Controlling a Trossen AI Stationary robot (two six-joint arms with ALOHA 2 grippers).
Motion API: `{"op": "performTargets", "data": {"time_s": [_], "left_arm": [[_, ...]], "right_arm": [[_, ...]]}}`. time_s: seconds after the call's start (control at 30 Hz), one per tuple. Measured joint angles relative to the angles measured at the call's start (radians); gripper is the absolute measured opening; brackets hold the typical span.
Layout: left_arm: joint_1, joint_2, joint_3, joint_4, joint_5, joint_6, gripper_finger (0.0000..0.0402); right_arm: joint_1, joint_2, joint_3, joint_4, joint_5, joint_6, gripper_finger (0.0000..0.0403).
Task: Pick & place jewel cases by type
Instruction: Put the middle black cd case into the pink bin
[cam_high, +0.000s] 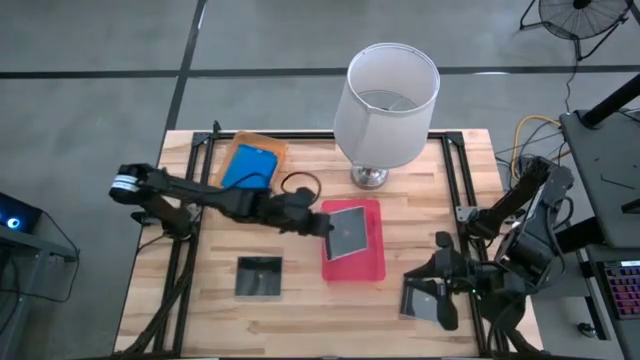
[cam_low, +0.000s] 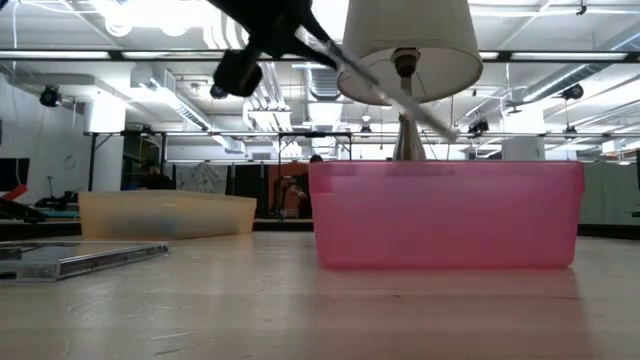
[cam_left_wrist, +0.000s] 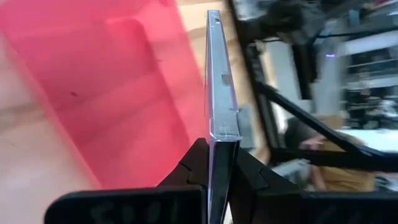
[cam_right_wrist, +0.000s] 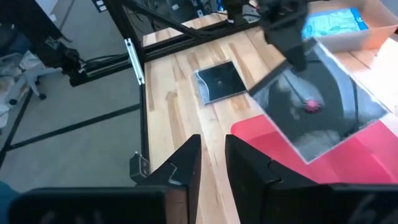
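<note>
Left pincer (cam_high: 322, 224) clamps grey jewel case (cam_high: 349, 231) over pink tray (cam_high: 372, 262); right pincer (cam_right_wrist: 211, 163) narrowly parted, empty.

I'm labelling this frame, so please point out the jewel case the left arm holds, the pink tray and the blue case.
held jewel case (cam_high: 349, 231), high view, centre of its face
pink tray (cam_high: 371, 264), high view, bare floor
blue case (cam_high: 249, 167), high view, middle of cover

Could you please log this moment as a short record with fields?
left claw: shut on a grey case, held over the pink tray
right claw: at the table's right edge, over another grey case
orange tray: holds a blue case
table: one grey case lies flat on it
lamp: behind the pink tray
</note>
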Motion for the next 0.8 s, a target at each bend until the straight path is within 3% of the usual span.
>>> {"op": "performTargets", "data": {"time_s": [0.27, 0.8], "left_arm": [[0.091, 0.106, 0.13, -0.124, 0.135, 0.025, 0.0003], [0.102, 0.233, 0.146, -0.132, 0.168, 0.003, 0.0003]], "right_arm": [[0.0, 0.007, 0.0, 0.005, 0.001, -0.006, 0.0058], [0.0, 0.006, 0.0, 0.006, 0.052, -0.021, 0.0059]]}}
